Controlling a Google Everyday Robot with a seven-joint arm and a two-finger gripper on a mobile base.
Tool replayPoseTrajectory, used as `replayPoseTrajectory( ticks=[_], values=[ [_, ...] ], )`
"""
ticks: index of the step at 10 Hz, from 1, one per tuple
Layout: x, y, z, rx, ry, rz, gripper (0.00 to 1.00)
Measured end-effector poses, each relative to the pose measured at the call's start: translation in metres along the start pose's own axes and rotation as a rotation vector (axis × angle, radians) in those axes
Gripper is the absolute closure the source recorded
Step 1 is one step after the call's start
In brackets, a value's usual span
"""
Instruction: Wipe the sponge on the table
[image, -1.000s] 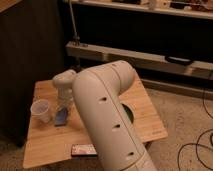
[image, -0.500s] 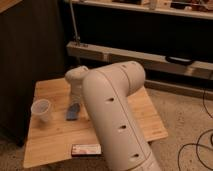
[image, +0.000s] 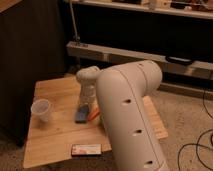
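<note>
Nearest me, a red-and-white packet (image: 86, 149) lies flat by the near edge of the bamboo-plank bench (image: 55, 90), just left of the robot's thick white arm (image: 130, 115). Further in, the blue sponge (image: 81, 115) is held in the gripper's fingers, with a clear plastic cup (image: 41, 110) standing to its left. The gripper (image: 85, 103) points straight down at the sponge's far end, gripping it. A long grey shelf (image: 130, 54) runs behind.
</note>
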Motion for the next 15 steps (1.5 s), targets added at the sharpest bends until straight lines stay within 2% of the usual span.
replayPoseTrajectory(
  ticks=[3, 6, 7, 11, 12, 15],
  values=[
    [0.039, -0.002, 0.0, 0.007, -0.003, -0.019, 0.97],
    [0.081, 0.019, 0.01, 0.003, -0.006, -0.074, 0.97],
    [0.089, 0.023, 0.01, 0.0, -0.009, -0.092, 0.97],
    [0.107, 0.043, 0.016, -0.021, 0.002, -0.146, 0.97],
    [0.111, 0.056, 0.018, -0.037, 0.008, -0.157, 0.97],
    [0.1, 0.079, 0.021, -0.073, 0.012, -0.17, 0.97]
  ],
)
